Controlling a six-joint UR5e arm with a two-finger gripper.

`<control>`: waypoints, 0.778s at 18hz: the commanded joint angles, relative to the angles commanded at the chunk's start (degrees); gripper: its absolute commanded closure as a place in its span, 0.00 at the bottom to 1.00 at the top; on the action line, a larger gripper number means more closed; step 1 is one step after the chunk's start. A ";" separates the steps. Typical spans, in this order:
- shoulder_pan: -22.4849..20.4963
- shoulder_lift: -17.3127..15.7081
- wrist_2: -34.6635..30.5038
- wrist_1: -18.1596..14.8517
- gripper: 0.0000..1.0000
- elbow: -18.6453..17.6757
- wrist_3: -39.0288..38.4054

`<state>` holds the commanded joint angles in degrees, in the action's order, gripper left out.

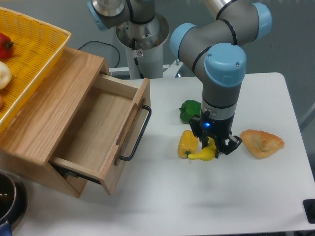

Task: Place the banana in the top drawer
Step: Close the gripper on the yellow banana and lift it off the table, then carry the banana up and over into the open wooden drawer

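Note:
The yellow banana (202,156) is right of the open top drawer (93,130). Its right end is at my gripper (216,149). The gripper points straight down with its jaws partly closed, one finger on each side of the banana's right half. Whether the pads touch the banana cannot be told. The drawer is pulled out of the oak cabinet and is empty inside, and its black bar handle (138,135) faces the banana.
A yellow bell pepper (187,141) lies on the table near the banana, with a green pepper (190,110) behind it. A croissant (262,142) lies to the right. A yellow basket (29,54) sits on the cabinet. A dark pot (7,199) stands at the lower left.

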<state>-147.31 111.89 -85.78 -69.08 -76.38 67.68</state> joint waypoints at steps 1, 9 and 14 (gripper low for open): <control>0.09 -0.09 0.00 0.00 0.75 0.09 -0.09; 2.37 -5.88 1.23 -2.90 0.74 0.00 -3.77; 4.13 -11.24 5.88 -2.90 0.75 0.35 -12.11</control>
<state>-143.18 100.64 -79.90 -71.98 -76.03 55.56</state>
